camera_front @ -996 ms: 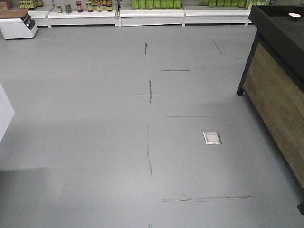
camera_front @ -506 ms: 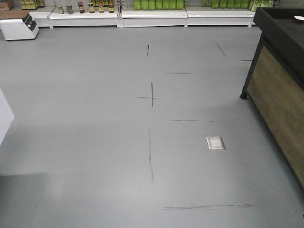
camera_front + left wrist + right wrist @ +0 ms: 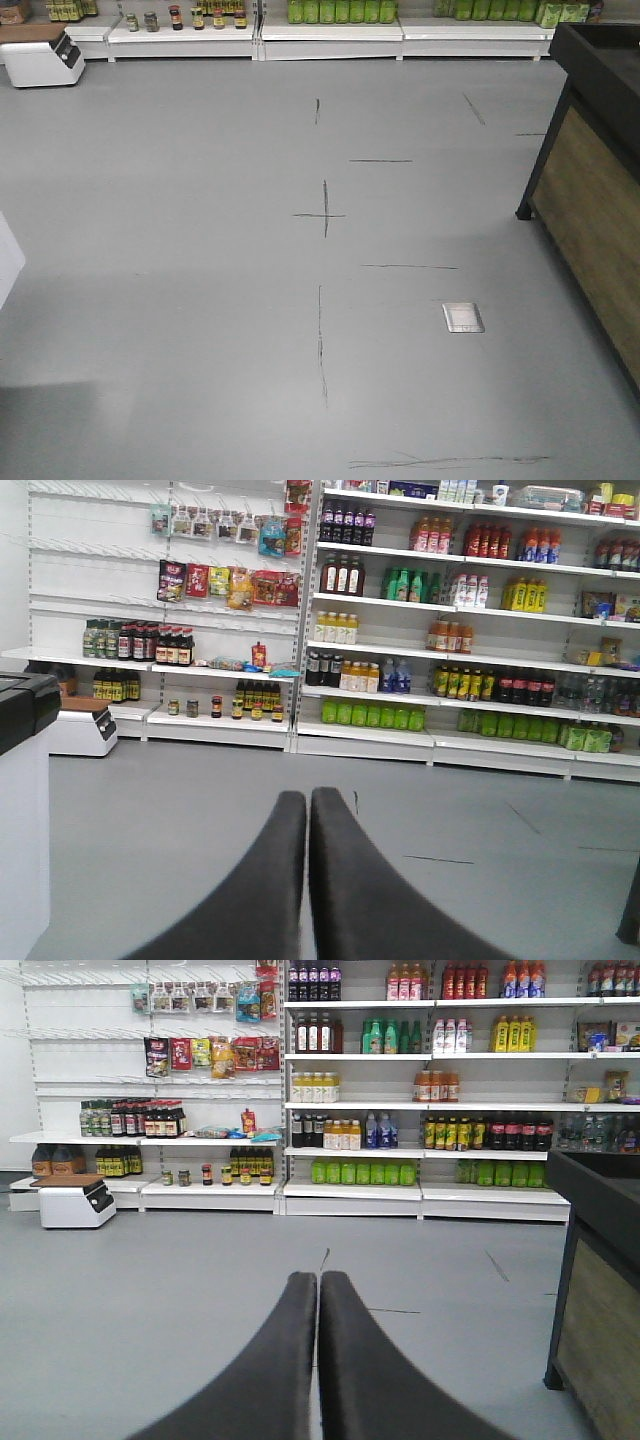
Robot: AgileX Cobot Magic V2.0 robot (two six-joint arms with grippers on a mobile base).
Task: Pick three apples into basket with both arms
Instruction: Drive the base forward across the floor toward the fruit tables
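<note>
Evidently an approach stage: neither the three apples nor the basket shows in any view, so their place cannot be told. From left: a white machine by the far wall; low shelves of jars and green bottles; grey floor marked with a thin cross; a metal floor plate; a black-framed wooden counter at the right edge. Left gripper clenched on nothing, fingers touching, aimed level at the shelving; right gripper likewise. Done well, I judge, this step means steering wide of the counter corner, with both arms tucked until fruit comes into view.
</note>
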